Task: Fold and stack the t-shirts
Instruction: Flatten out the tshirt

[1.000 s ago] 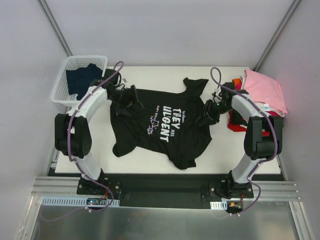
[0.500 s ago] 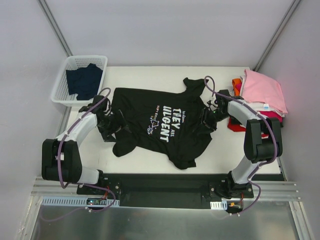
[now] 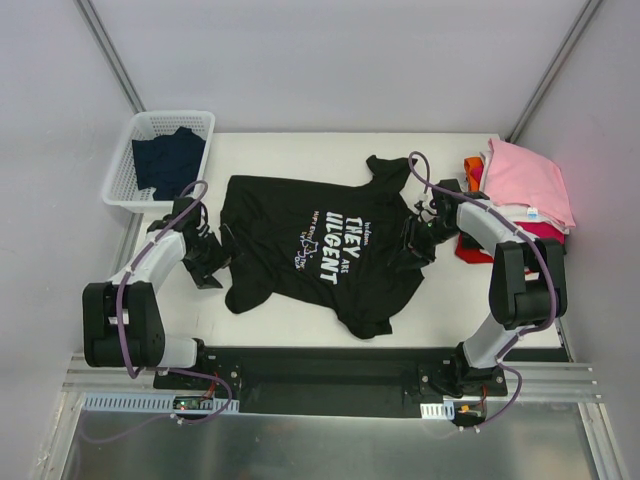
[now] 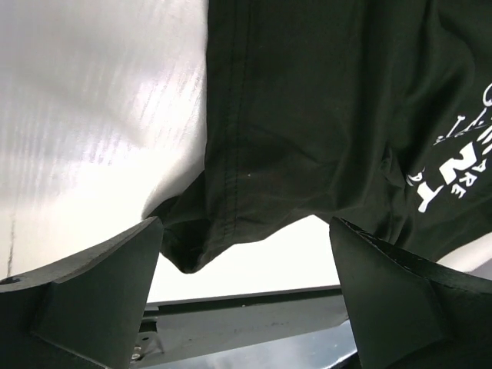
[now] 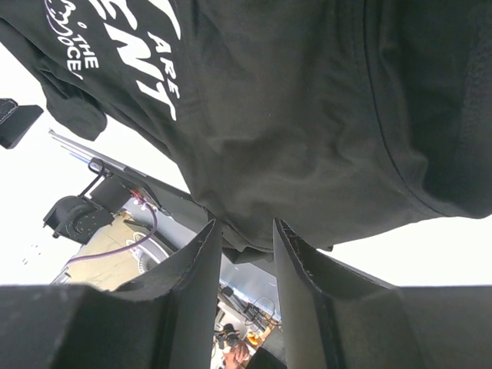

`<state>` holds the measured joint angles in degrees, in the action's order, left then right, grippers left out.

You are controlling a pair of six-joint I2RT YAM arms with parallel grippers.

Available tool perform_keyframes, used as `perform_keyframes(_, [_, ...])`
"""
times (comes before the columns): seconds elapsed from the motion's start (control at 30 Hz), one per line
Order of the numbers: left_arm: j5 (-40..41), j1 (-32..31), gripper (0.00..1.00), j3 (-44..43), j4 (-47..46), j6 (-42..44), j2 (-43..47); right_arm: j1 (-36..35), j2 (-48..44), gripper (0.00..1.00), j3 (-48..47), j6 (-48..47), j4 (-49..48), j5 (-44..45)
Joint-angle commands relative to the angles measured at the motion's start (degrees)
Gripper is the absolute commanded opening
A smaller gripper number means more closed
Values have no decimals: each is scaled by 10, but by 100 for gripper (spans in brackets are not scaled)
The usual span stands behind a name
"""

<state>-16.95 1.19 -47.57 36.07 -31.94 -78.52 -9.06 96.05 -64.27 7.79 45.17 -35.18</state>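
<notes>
Two arms flanked the black tee, which lay spread print-up in the middle of the desk. Within the last second the left gripper had swung from the tee's upper left down beside its lower-left sleeve, jaws wide and empty. The right gripper stayed at the tee's right edge, jaws narrowed; whether they pinched cloth could not be told. No fold looked made yet.
</notes>
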Motion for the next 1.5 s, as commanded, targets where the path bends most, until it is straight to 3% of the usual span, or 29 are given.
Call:
perform_keyframes(0.0, [-60, 1, 90, 25, -23, 14, -8, -4, -8, 36, -20, -16, 21, -2])
perform_keyframes(0.3, [-53, 1, 89, 48, -42, 8, -14, -3, 4, 35, -22, -18, 24, 5])
perform_keyframes(0.4, [-55, 0, 64, 38, -45, 12, -22, -4, 4, 35, -16, -17, 25, 7])
perform_keyframes(0.43, [-55, 1, 53, 35, -45, 14, -25, -3, 3, 35, -15, -18, 25, 8])
perform_keyframes(0.47, [-55, 0, 36, 31, -44, 14, -27, -3, 3, 35, -14, -17, 24, 9])
perform_keyframes(0.5, [-55, 1, 28, 28, -44, 14, -30, -3, 3, 35, -14, -17, 24, 11])
perform_keyframes(0.57, [-58, 0, 14, 25, -44, 15, -32, -4, 4, 35, -15, -16, 24, 12])
perform_keyframes(0.7, [-59, 1, 5, 25, -42, 18, -25, -3, 8, 34, -22, -10, 25, 14])
perform_keyframes(0.87, [-60, 1, 4, 9, -19, 19, -2, -6, 16, 34, -32, -8, 25, 14])
perform_keyframes(1.23, [-6, 1, 8, -104, 131, 49, 67, -24, 30, 34, -38, -4, 21, 16])
perform_keyframes(1.47, [32, 2, 11, -89, 181, 71, 114, -24, 21, 34, -27, -10, 20, 20])
